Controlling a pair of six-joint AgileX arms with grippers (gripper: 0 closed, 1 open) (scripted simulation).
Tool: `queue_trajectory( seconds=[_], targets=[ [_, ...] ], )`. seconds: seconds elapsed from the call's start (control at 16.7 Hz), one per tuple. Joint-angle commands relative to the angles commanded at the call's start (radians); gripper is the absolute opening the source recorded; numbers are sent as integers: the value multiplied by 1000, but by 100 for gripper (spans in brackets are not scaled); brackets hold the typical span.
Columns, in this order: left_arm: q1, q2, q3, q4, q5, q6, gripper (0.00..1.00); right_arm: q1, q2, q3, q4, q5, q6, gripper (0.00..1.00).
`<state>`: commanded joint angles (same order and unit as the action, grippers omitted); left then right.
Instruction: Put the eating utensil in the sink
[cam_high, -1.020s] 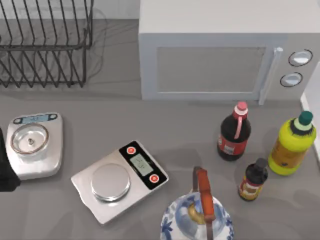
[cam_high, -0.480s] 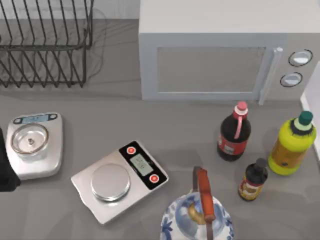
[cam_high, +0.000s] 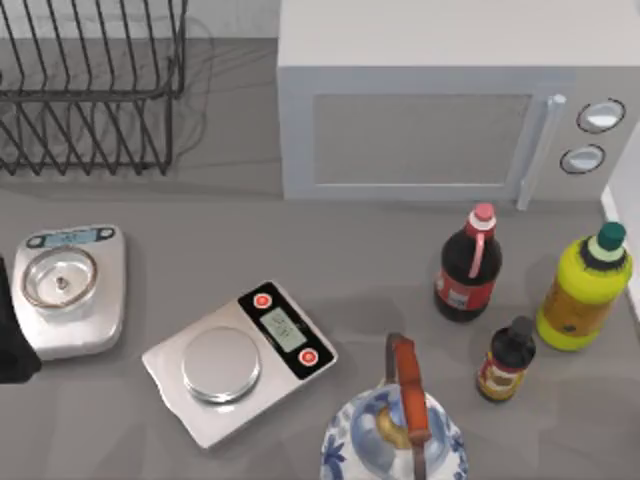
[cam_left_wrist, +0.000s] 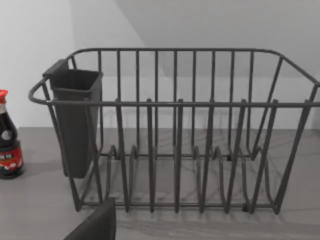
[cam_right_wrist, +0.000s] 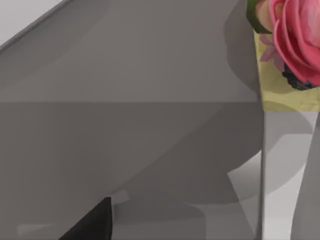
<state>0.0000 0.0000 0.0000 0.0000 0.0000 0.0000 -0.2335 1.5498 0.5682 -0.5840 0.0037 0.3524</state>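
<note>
The eating utensil and the sink are out of view. A dark part of my left arm (cam_high: 8, 345) sits at the table's far left edge, beside a white scale (cam_high: 70, 290). In the left wrist view a dark piece of my left gripper (cam_left_wrist: 95, 226) pokes in low, in front of a black wire dish rack (cam_left_wrist: 175, 140) with a dark cutlery cup (cam_left_wrist: 75, 122) on its end. In the right wrist view a dark piece of my right gripper (cam_right_wrist: 90, 224) shows over grey surfaces.
The dish rack (cam_high: 90, 90) stands back left and a white microwave (cam_high: 430, 120) back right. A second scale (cam_high: 240, 355) lies centre front. A blue-and-white kettle (cam_high: 395, 440) is at the front edge. Three bottles (cam_high: 468, 265) cluster at the right. A flower-printed box (cam_right_wrist: 287, 50) is close to my right wrist.
</note>
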Motion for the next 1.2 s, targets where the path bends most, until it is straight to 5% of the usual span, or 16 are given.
queue_trajectory(
  seconds=[0.24,1.02,1.2],
  targets=[
    [0,0,0,0,0,0,100,0,2,-3,5,0,0,100],
    [0,0,0,0,0,0,100,0,2,-3,5,0,0,2],
    [0,0,0,0,0,0,100,0,2,-3,5,0,0,0]
  ],
)
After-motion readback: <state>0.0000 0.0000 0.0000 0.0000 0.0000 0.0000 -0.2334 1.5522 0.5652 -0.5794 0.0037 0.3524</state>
